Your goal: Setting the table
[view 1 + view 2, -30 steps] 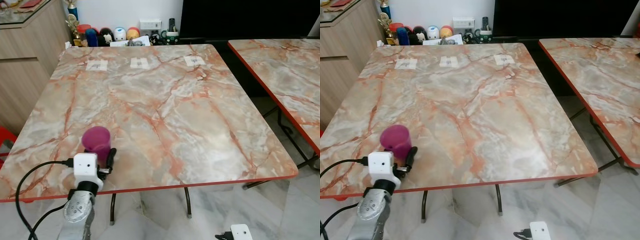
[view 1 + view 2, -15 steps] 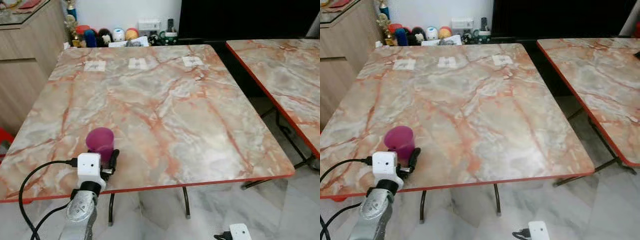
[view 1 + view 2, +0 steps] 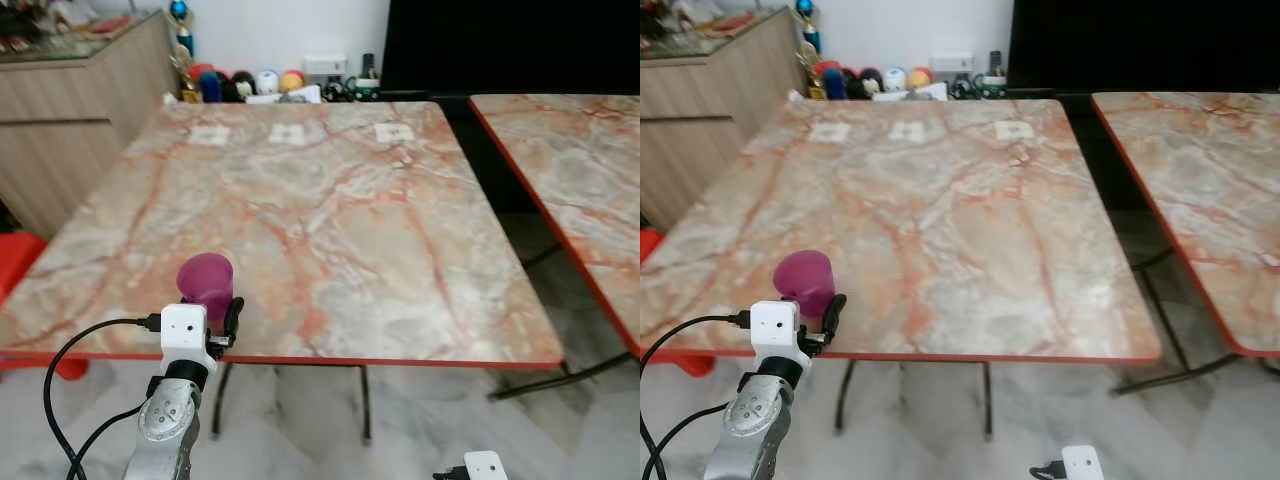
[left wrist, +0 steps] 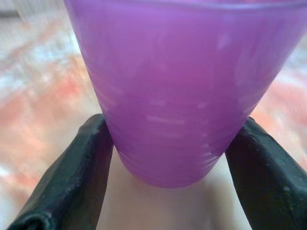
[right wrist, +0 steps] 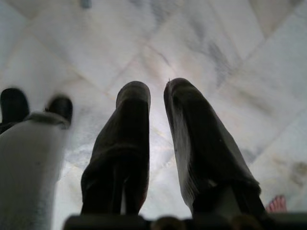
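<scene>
The left claw (image 3: pixel 222 318) grips the purple cup (image 3: pixel 205 283) on both sides, at the near edge of the tabletop (image 3: pixel 330 220). The right claw (image 5: pixel 156 120) hangs almost closed above the floor (image 5: pixel 192 43). The cup sits nearer the edge than before.

Even indoor light; head views soft; wrist views blurred; tabletop (image 3: pixel 330 210) glare faint.

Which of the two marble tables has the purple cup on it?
The left table, nearer the wooden cabinet. The purple cup sits by its near edge, gripped by the left hand; the right table carries none.
</scene>
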`<state>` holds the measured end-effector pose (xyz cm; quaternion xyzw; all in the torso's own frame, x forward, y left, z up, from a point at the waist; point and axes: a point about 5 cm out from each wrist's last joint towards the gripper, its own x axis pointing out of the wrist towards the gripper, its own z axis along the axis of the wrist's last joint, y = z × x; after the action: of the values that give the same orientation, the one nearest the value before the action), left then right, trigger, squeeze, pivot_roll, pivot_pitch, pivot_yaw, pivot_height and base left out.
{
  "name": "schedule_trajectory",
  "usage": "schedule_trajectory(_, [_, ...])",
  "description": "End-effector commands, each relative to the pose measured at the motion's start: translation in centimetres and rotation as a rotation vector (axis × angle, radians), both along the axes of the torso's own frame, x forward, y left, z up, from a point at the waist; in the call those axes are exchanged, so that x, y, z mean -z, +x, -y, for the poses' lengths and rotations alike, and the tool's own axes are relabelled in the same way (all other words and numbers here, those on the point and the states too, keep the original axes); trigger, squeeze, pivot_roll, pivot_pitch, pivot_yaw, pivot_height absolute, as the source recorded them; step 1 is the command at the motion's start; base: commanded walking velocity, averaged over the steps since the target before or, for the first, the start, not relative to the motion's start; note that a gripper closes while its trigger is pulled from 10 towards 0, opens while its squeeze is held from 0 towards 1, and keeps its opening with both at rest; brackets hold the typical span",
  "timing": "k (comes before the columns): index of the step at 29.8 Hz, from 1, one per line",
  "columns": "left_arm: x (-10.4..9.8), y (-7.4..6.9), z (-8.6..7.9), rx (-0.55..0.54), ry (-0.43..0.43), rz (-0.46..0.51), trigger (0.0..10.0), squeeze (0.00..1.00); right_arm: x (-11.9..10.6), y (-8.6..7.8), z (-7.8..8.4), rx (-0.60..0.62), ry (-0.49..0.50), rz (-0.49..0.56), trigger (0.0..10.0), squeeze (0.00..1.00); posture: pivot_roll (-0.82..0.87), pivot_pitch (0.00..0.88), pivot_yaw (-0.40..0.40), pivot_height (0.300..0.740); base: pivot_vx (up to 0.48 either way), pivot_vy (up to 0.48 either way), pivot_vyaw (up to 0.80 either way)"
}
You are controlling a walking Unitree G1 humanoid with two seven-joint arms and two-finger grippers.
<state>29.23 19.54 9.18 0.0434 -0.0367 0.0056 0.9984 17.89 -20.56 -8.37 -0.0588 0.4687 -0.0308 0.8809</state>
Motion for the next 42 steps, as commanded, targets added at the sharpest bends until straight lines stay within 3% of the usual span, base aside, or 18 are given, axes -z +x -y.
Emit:
schedule_trajectory(1, [-0.59,0.19,0.15,0.003,0.010,0.019,10.0,0.00,0.10,-0.28,0.19,0.007,-0.002,-0.007,10.0,0.00,0.02,0.114,-0.034,0.740,0.000,-0.398,0.00])
schedule_trajectory(42, [-1.22,0.35,-0.06,0.001,0.020,0.028,10.0,0.00,0.06,-0.17,0.13,0.019,0.001,-0.001,10.0,0.00,0.02,0.121,-0.027,0.740,0.012,-0.394,0.00])
